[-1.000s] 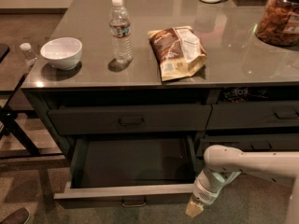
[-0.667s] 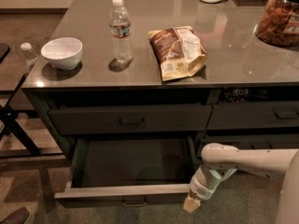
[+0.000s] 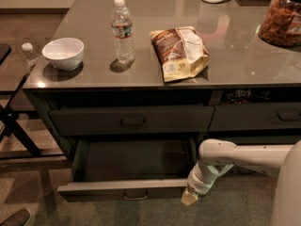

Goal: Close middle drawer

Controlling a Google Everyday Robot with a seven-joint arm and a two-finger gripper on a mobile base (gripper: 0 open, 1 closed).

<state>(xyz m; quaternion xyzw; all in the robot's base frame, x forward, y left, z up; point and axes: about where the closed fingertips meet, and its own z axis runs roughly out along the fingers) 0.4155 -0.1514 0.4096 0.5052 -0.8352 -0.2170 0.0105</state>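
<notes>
The middle drawer point(image 3: 123, 188) is pulled far out below the closed top drawer point(image 3: 131, 120). Its dark grey inside point(image 3: 136, 159) looks empty, and the small bar handle point(image 3: 135, 195) sits at the centre of its flat front. My gripper point(image 3: 190, 199) hangs from the white arm point(image 3: 235, 155), low and right of centre. Its tan tip is at the right end of the drawer front, close to it or touching it; I cannot tell which.
On the counter point(image 3: 235, 65) stand a white bowl point(image 3: 63, 53), a water bottle point(image 3: 122, 31), a snack bag point(image 3: 180, 52) and a jar of snacks point(image 3: 282, 16). Another drawer stack point(image 3: 256, 118) is to the right. A black stand point(image 3: 14, 126) is on the left. The floor is carpeted.
My gripper has moved a little left and forward, closer to the right end of the open drawer's front. The drawer stays pulled out.
</notes>
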